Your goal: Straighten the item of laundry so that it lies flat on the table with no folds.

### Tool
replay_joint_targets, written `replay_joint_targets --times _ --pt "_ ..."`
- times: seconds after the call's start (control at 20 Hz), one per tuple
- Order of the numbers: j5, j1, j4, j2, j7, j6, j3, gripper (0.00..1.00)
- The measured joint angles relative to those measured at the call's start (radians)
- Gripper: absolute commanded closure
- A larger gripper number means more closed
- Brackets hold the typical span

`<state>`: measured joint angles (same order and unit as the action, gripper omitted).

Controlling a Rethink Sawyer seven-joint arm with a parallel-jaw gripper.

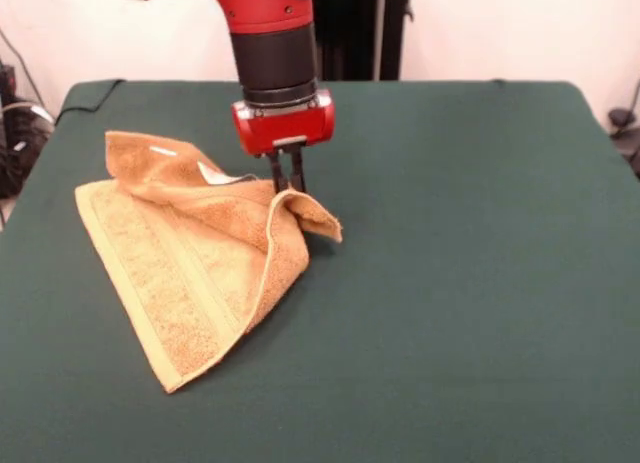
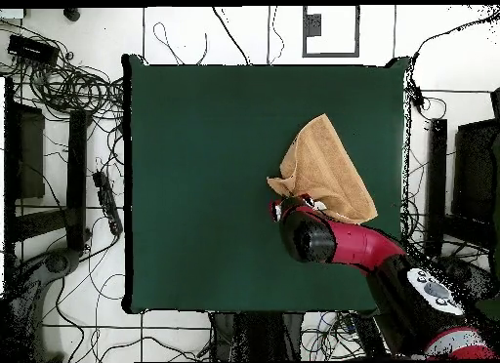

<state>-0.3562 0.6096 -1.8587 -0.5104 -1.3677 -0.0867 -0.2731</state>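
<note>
towel (image 1: 190, 273): orange-tan terry, paler woven border bands, small white tag
table (image 1: 480, 283): dark green cloth
arm (image 1: 270, 43): red and black

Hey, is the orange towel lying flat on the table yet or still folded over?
Still folded. The towel is doubled over itself, one corner bunched and lifted where the gripper pinches it, on the table.

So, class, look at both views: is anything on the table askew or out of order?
Yes, the towel is not flat. It lies folded over itself on the green table, one flap doubled across the top and a corner pulled up into a peak where the gripper has its fingers closed on the fabric. Nothing looks spilled or damaged.
</note>
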Motion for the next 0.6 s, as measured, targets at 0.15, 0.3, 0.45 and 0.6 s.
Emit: replay_joint_targets --times 0.15,0.3,0.45,0.6 --pt "0.034 -0.070 0.005 -0.007 -0.004 0.004 0.079 1.00" --pt "0.070 -0.196 0.008 -0.027 -0.012 0.003 0.194 1.00" --pt "0.094 -0.274 0.007 -0.054 -0.015 -0.003 0.244 1.00" --pt "0.116 -0.337 0.007 -0.082 -0.015 -0.011 0.281 1.00"
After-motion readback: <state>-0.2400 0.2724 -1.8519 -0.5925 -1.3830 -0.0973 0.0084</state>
